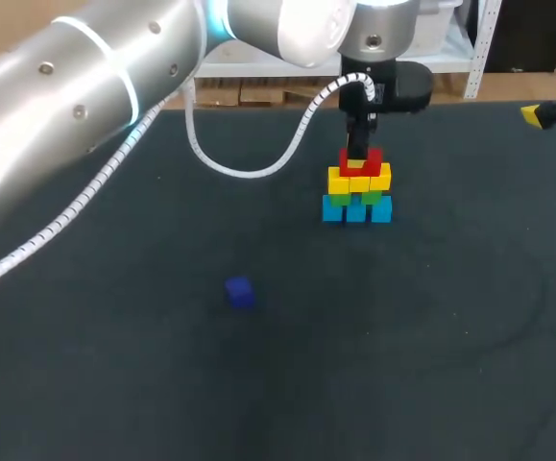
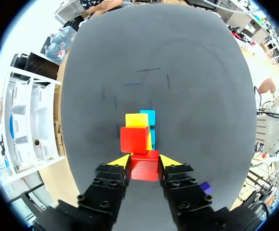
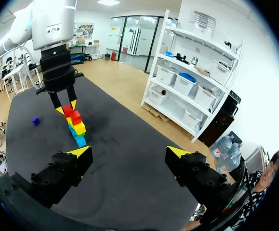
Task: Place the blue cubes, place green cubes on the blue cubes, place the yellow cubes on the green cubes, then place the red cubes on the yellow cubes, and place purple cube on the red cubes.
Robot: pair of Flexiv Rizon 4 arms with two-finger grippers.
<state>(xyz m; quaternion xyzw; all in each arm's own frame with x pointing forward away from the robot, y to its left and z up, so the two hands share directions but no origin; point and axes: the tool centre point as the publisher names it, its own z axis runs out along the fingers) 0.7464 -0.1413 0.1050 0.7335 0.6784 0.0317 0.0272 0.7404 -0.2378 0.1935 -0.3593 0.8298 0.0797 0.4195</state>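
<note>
Head view: our left gripper stands straight over the tower at the far side of the table, down at the red cubes that top the yellow cubes, the green cubes and the blue cubes; the purple cube lies alone, well apart and nearer to us. Left wrist view: the yellow-tipped fingers press a red cube from both sides, so the claw is closed on it, just beside a second red cube that sits on the yellow layer, with the purple one off beside the gripper. Right wrist view: our right gripper hangs wide open with nothing between its fingers, well away from the tower, looking across at the left claw on the stack. We judge the red layer to be the step in hand: the next move calls for seating this cube flush against its neighbour, letting go without nudging the stack, then lifting clear and going for the purple cube
</note>
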